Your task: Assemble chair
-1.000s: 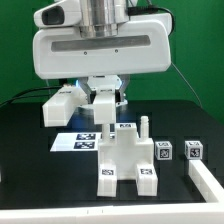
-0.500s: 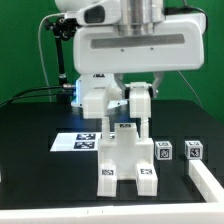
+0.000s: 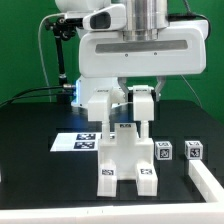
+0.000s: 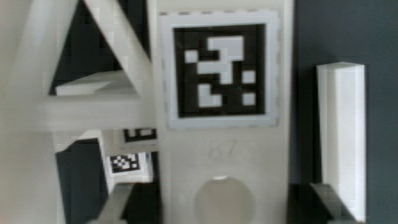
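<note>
The arm (image 3: 135, 52) hangs low over the black worktop (image 3: 30, 175), right above the chair (image 3: 125, 162). That part-built chair stands near the middle of the worktop, just beside the marker board (image 3: 70, 143), on the exterior view's right of it. The jaws are partway closed, pinching one tagged beam of a level, two-beamed white frame from both sides. In the wrist view the beam (image 4: 217, 80) fills the middle, tag to the lens. The frame reaches the chair's back, joined or not I cannot tell. Further to the exterior view's right sit a small cube (image 3: 165, 152) and a second cube (image 3: 193, 150).
</note>
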`<state>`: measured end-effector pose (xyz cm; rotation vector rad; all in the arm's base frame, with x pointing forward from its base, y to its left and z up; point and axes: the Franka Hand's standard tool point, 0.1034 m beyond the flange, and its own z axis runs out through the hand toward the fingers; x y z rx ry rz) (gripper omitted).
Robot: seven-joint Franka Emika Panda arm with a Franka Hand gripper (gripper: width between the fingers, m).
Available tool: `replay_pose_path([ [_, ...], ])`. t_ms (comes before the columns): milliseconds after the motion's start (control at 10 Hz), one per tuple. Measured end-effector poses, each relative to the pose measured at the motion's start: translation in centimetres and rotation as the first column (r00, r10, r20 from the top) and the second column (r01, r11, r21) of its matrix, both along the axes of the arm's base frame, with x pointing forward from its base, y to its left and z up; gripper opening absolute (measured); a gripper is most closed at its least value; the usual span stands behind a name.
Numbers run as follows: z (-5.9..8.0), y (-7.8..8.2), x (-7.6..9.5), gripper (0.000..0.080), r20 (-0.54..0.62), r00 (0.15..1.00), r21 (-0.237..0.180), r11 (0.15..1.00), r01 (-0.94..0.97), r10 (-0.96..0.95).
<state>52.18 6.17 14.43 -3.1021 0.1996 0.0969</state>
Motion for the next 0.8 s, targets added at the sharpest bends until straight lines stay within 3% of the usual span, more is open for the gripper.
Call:
replay_pose_path([
  [200, -1.4, 0.6, -1.7, 0.0285, -0.021, 1.0, -0.006, 1.0, -0.018, 0.018],
  [300, -1.5, 0.4, -1.7, 0.0285, -0.021, 1.0, -0.006, 1.0, -0.021, 0.021],
  [500, -1.5, 0.2, -1.4, 0.0285, -0.007, 1.0, -0.007, 1.0, -0.023, 0.023],
  [700, -0.5, -0.5, 0.0, 0.0285, 0.006, 1.0, -0.007, 1.0, -0.012, 0.012],
  [800, -0.9, -0.5, 0.0, 0.0285, 0.008, 1.0, -0.01, 1.0, -0.012, 0.012],
])
